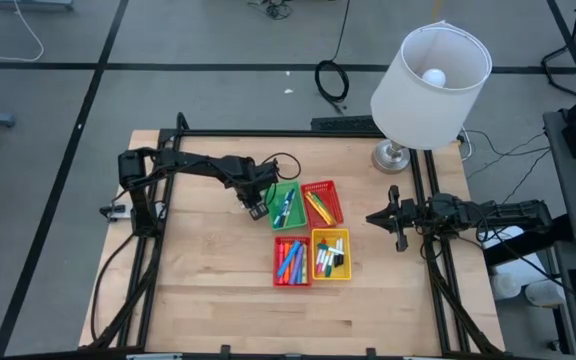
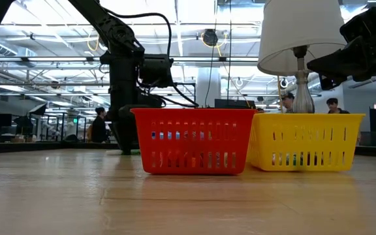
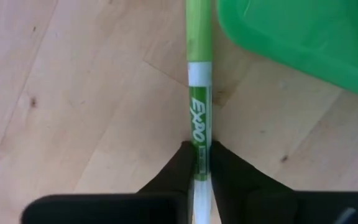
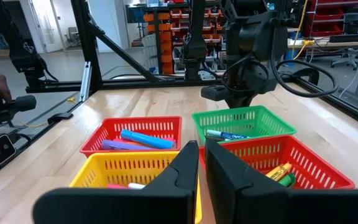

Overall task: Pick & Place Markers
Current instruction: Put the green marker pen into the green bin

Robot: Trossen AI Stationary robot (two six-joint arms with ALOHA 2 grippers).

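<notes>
While the left gripper has its two dark fingers pressed against the white barrel of a green marker lying on the bare wood, the grip looks closed on it but low on the barrel, toward the end away from the cap, so the lift ought to be slow and straight up to keep the long free end from swinging. In the high view this gripper sits just left of the green basket, which holds a few markers already and seems the natural home for this one. The marker lies just beside the basket's outer wall, so I judge the chief risk to be the capped end catching that wall; raising well clear of the rim before moving right should avoid it. Once over the basket, lowering until the marker is nearly flat among the others, and only then letting go, would stop it bouncing out. The red basket to the right, the second red basket nearer, and the yellow basket beside it hold other colours. The right gripper waits well to the right, fingers closed on nothing, near the lamp.
</notes>
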